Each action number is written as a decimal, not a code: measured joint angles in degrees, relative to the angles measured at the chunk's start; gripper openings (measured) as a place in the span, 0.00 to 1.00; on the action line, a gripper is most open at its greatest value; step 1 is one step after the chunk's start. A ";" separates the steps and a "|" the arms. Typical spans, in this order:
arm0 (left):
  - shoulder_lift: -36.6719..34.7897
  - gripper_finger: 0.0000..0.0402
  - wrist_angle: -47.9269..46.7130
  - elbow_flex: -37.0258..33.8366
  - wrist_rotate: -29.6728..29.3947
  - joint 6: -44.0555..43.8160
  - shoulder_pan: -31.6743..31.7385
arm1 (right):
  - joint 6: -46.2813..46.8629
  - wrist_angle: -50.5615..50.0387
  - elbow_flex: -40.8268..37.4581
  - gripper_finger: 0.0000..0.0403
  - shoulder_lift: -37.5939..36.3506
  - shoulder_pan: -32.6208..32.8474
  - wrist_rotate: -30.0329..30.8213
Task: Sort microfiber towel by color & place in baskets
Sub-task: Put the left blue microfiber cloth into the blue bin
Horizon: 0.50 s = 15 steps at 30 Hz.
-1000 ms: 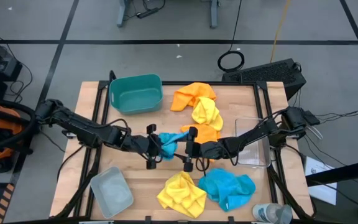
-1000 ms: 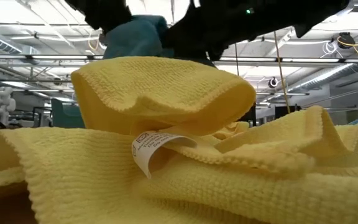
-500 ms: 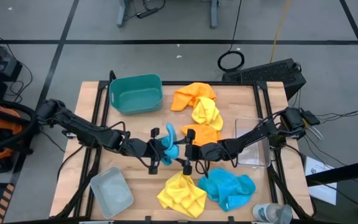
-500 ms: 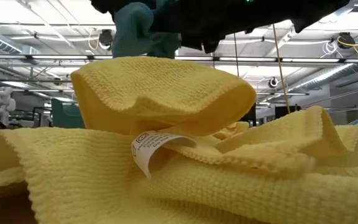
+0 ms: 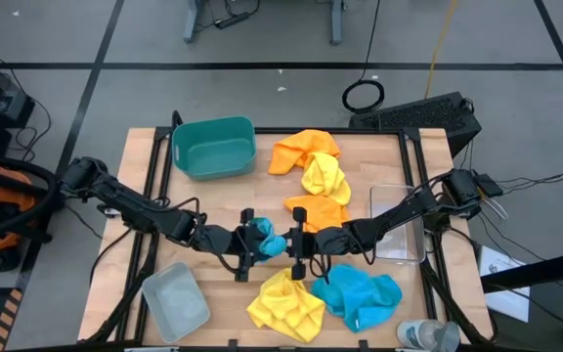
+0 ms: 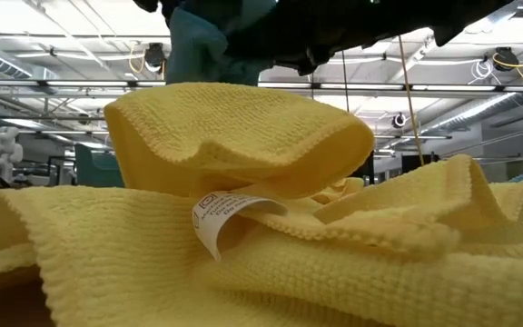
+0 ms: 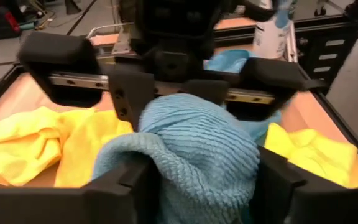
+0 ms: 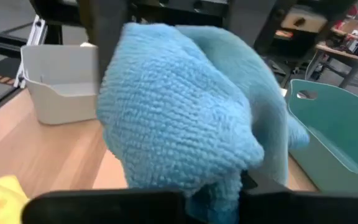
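A bright blue towel is bunched up between my two grippers, lifted above the table's middle. My right gripper is shut on it from the table's right. My left gripper faces it from the left, open, its fingers on either side of the bundle. On the table lie two orange towels, two yellow towels and another blue towel. The teal basket stands far left, the grey basket near left, the clear basket at the right. My right gripper pinches the blue towel's bunched end between its two fingers, coming nearly level from the table's right. The cloth hides the place of contact. The towel bulges out ahead of the fingers, clear of the table. My left gripper's open fingers flank the towel's other end; the cloth fills the gap, and I cannot tell whether they touch it.
A clear plastic bottle stands at the near right corner. In the low view the near yellow towel fills the picture, with the held blue towel above it. Bare wood shows between the teal and grey baskets.
My left gripper has carried the blue towel a little toward the table's near edge and right, tipping downward. My right gripper has shut on the towel. My left gripper has opened around it. The towel stays lifted between the two.
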 joint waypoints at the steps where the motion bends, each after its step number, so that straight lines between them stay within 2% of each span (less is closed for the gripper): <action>1: -0.27 0.54 -0.96 0.00 -0.02 -0.02 -0.55 | -0.02 -1.29 0.02 0.07 -0.43 -0.02 0.00; 5: -2.08 0.60 -4.65 0.11 0.28 -0.29 -2.82 | 0.19 -5.99 0.02 0.10 -2.14 -0.09 0.50; 10: -4.58 0.61 -4.87 0.11 0.39 -0.22 -5.49 | 0.37 -11.00 0.02 0.16 -3.43 0.18 1.01; 12: -5.26 0.61 -4.77 0.11 -2.48 -0.03 -6.00 | 0.34 -11.72 0.00 0.16 -3.45 0.29 0.94; 15: -5.46 0.61 -4.87 0.11 -11.52 0.00 -5.68 | -0.29 -11.82 0.00 0.14 -3.58 0.69 0.92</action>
